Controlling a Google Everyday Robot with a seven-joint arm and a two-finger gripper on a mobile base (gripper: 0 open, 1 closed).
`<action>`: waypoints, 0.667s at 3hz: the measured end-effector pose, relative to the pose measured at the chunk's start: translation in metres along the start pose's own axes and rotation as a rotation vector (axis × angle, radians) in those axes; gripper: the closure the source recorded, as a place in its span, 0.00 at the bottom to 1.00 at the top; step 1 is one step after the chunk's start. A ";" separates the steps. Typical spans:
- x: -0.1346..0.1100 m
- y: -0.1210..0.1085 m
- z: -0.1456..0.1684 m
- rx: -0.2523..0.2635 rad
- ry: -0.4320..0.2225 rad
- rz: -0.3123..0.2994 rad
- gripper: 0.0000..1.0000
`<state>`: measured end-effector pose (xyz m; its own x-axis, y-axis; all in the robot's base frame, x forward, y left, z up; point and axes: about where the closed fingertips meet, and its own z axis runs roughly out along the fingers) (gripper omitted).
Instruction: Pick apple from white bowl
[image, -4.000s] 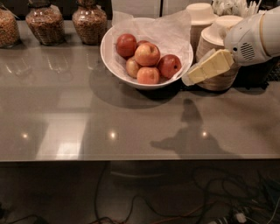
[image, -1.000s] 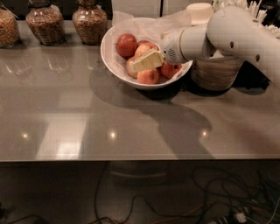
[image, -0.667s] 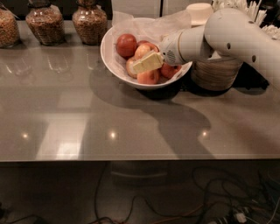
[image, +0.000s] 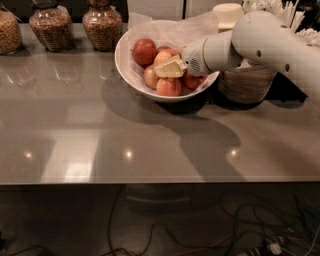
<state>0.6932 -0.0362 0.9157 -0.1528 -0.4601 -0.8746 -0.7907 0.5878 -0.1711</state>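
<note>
The white bowl (image: 123, 64), lined with crinkled white paper, stands at the back middle of the table and holds several apples. The largest apple (image: 165, 55), pale orange-red, lies in the middle of the pile. A darker red apple (image: 144, 50) lies to its left and another (image: 192, 80) to its right. Two smaller yellow-orange apples (image: 169, 87) lie in front. My gripper (image: 169, 69) reaches in from the right over the bowl and sits against the front of the largest apple, hiding its lower part.
Three glass jars of grain (image: 102, 20) stand along the back left. A stack of tan-and-cream disposable bowls (image: 245, 82) stands right of the white bowl, partly behind my arm (image: 260, 40). The grey tabletop (image: 125, 145) stretches toward the front edge.
My gripper moved left from beside the bowl's right rim into the bowl, onto the apples. Over the last second it has barely shifted. The apples have not moved.
</note>
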 end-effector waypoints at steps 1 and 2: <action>0.002 -0.001 -0.007 0.008 -0.009 0.009 0.83; -0.007 -0.003 -0.024 0.018 -0.058 0.012 1.00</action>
<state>0.6819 -0.0506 0.9338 -0.1272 -0.4139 -0.9014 -0.7782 0.6051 -0.1680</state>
